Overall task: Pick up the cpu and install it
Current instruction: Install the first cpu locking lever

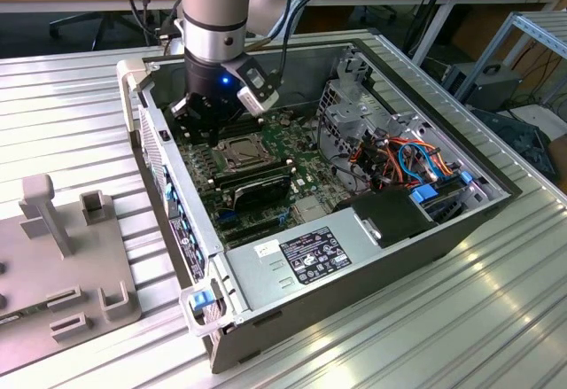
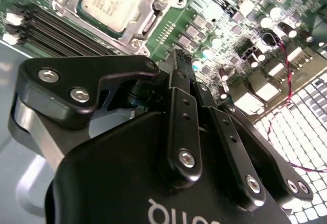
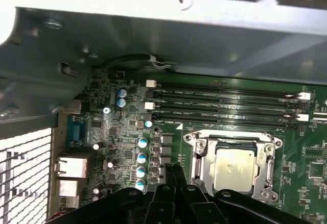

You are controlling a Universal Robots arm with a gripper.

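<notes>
Already the cpu [image 3: 234, 169] sits in its socket on the motherboard [image 3: 127, 132], framed by the metal retention bracket [image 3: 196, 160]; faint print covers its lid, too small to read. Inside the open computer case [image 1: 461, 229], the gripper [image 2: 186, 66] hangs just beside the socket, fingers [image 2: 179, 112] pressed together on nothing. Four memory slots [image 3: 219, 99] run along the socket's far side.

cpu [image 3: 234, 169]: was dull silver, in a silver metal frame
motherboard [image 3: 127, 147]: was green
gripper [image 2: 180, 63]: was black
memory slots [image 3: 219, 104]: were black
cables [image 1: 403, 154]: were orange and blue
table [image 1: 71, 97]: was ribbed silver
</notes>
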